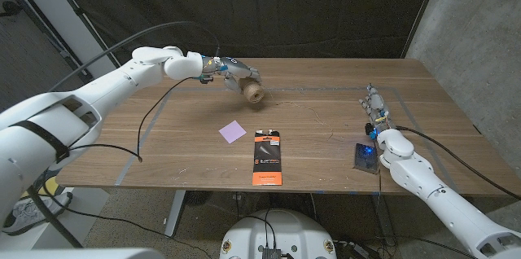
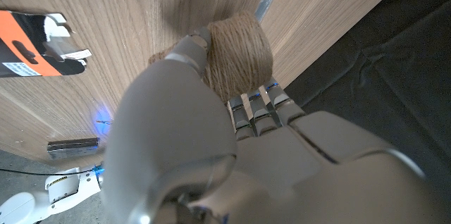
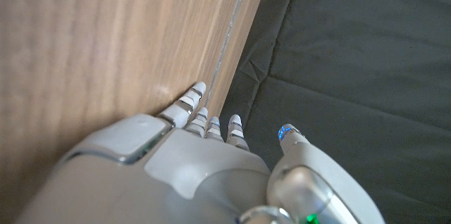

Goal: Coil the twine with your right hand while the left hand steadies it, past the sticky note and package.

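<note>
A spool of brown twine (image 1: pixel 253 91) is held above the far left-middle of the wooden table (image 1: pixel 326 161). My left hand (image 1: pixel 230 72) holds it from behind, and the left wrist view shows the fingers wrapped over the twine spool (image 2: pixel 239 44). A thin loose strand (image 1: pixel 313 112) trails from the spool across the table toward the right. My right hand (image 1: pixel 375 108) stands at the right side of the table, fingers extended and apart, holding nothing; in the right wrist view the right hand (image 3: pixel 211 146) points toward the table's far edge.
A purple sticky note (image 1: pixel 232 132) lies in front of the spool. An orange and black package (image 1: pixel 267 157) lies beside it near the front edge, and shows as the package (image 2: pixel 39 44) in the left wrist view. A grey tape line (image 1: pixel 163 104) borders the work area.
</note>
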Robot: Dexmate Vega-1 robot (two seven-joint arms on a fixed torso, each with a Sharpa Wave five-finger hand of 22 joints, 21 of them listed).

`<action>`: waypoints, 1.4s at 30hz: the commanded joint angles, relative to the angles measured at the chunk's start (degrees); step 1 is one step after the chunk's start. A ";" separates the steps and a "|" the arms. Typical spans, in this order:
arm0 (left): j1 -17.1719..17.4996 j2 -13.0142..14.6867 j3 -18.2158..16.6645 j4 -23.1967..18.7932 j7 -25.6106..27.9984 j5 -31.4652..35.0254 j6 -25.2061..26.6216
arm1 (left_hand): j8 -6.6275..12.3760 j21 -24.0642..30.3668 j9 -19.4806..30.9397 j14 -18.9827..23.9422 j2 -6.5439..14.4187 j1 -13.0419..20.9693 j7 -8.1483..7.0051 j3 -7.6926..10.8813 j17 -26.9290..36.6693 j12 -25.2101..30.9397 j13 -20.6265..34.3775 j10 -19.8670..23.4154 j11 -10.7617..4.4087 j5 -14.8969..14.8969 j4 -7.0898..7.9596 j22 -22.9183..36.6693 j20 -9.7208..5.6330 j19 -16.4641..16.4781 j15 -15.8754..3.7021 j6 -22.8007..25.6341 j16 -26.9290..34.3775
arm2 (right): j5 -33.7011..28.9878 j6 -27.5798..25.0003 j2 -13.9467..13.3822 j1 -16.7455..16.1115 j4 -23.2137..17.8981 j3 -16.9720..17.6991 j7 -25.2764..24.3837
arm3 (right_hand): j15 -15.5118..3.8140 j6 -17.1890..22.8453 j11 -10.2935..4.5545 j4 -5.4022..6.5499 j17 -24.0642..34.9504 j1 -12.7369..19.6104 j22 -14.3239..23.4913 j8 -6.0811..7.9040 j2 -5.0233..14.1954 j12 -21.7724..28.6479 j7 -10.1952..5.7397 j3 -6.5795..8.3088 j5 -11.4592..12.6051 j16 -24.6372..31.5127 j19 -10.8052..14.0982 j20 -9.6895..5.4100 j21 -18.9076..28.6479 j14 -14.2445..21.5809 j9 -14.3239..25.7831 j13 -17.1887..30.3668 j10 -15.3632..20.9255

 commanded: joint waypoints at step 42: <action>3.14 0.64 -4.67 -4.27 -0.84 -5.92 4.30 | 1.53 0.81 1.02 1.44 0.73 0.44 0.11 -0.57 3.26 0.76 1.01 1.14 0.03 0.94 0.16 0.43 0.35 0.35 -0.61 1.06 0.65 | -8.56 -6.82 -7.07 1.05 -11.16 -1.90 0.25 | 0.06 1.80 -0.08 -1.72 -0.39 0.96 0.14 0.79 -0.74 0.74 -0.54 1.15 -0.10 0.41 0.88 0.24 0.26 1.04 0.11 0.08 2.19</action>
